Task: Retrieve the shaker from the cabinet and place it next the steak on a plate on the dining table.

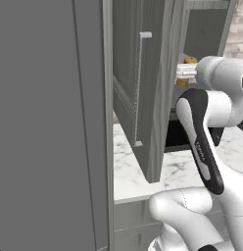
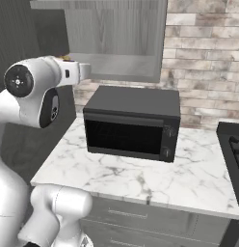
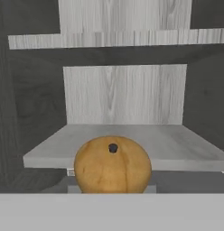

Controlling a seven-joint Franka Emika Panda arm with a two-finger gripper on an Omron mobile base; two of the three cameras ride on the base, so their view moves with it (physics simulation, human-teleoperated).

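The golden-brown shaker (image 3: 112, 165) fills the lower middle of the hand view, seen from its rounded top, in front of the cabinet's pale shelf (image 3: 132, 142). From the left base view the shaker (image 1: 190, 60) peeks above and below my gripper (image 1: 185, 72), which is in front of the open cabinet (image 1: 202, 34) and is shut on the shaker. In the right base view my gripper (image 2: 82, 70) points toward the cabinet (image 2: 116, 34), with a sliver of the shaker (image 2: 66, 58) behind the wrist. The steak, the plate and the dining table are out of view.
The cabinet's open door (image 1: 138, 88) with its bar handle (image 1: 139, 88) hangs close to the left of the arm. A black microwave (image 2: 132, 123) stands on the marble counter (image 2: 140, 178) below. A stove edge (image 2: 233, 144) lies at the right, with a brick wall (image 2: 203, 58) behind.
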